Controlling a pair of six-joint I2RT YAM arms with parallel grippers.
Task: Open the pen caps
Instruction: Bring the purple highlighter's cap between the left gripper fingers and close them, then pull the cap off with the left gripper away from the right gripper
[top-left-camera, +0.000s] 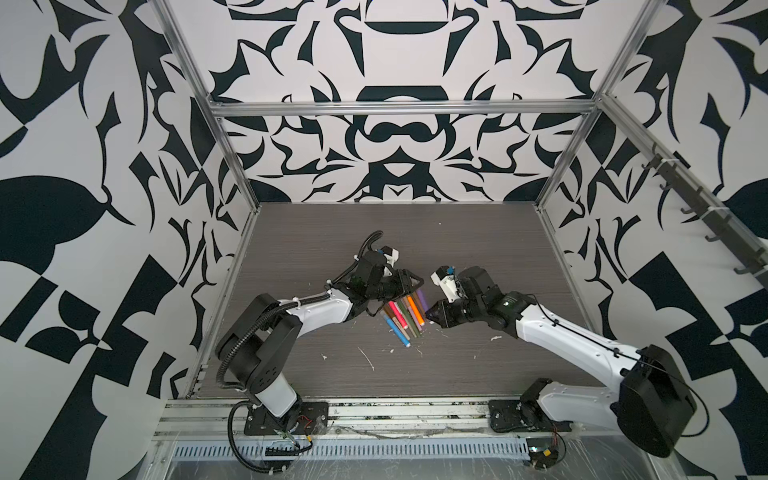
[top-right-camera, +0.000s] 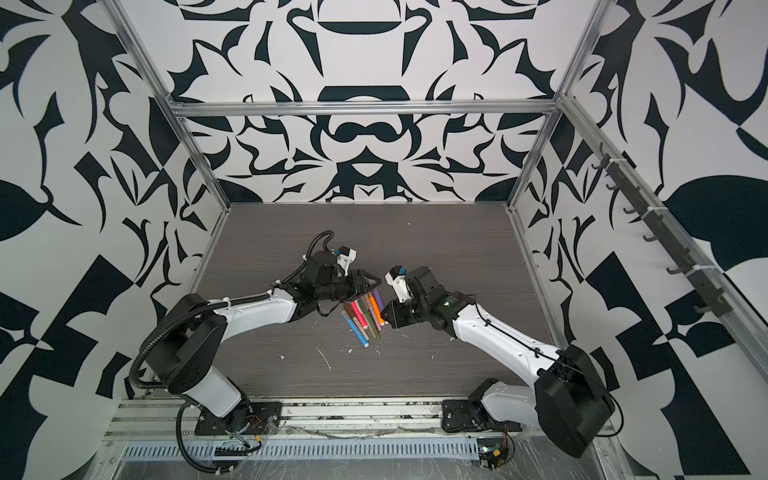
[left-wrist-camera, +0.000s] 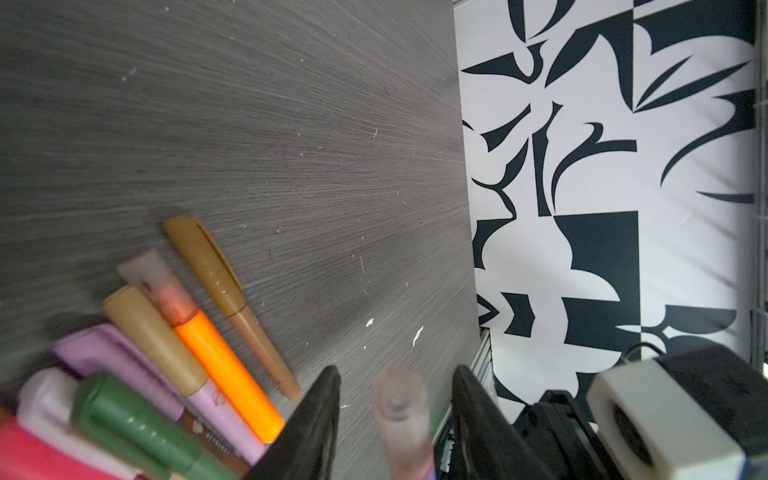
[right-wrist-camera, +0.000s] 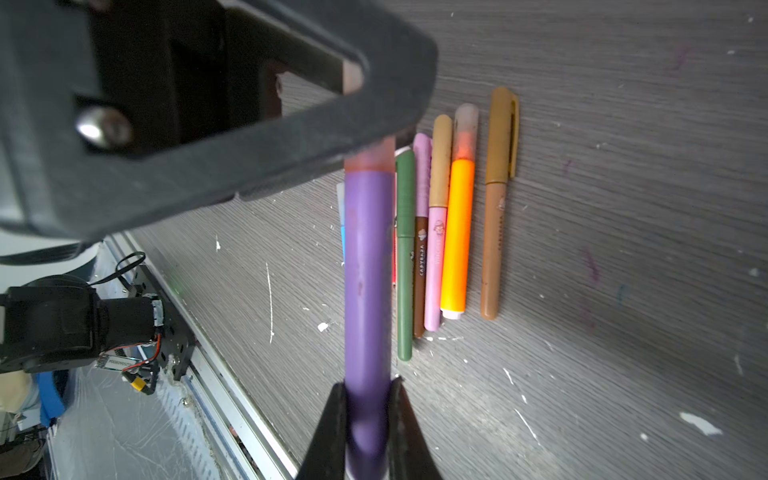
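Holding entry: purple pen (right-wrist-camera: 368, 270), body clenched in right tool (right-wrist-camera: 368, 386). Its pale pink cap (left-wrist-camera: 399, 415) sits inside left tool (left-wrist-camera: 395, 372), jaws parted, not touching. Other pens (right-wrist-camera: 457, 232) lie on surface (right-wrist-camera: 623, 187) beneath both tools. Risk: uneven closing could skew the pen, so the cap slips.

The white-and-black left arm (top-left-camera: 320, 307) reaches in low from its base, with its forearm near level. The black two-fingered left end effector (top-left-camera: 413, 286) points across at its partner. Its fingers (left-wrist-camera: 316, 415) stand apart on either side of a translucent pinkish plastic pen cap (left-wrist-camera: 401, 411), with a gap showing on each side. The white-and-black right arm (top-left-camera: 561, 332) stretches in from the opposite side. The black right end effector (right-wrist-camera: 368, 384) faces the left one, tip to tip. Its two fingers are clamped on a slim purple plastic pen (right-wrist-camera: 368, 270), whose capped end lies between the left fingers.
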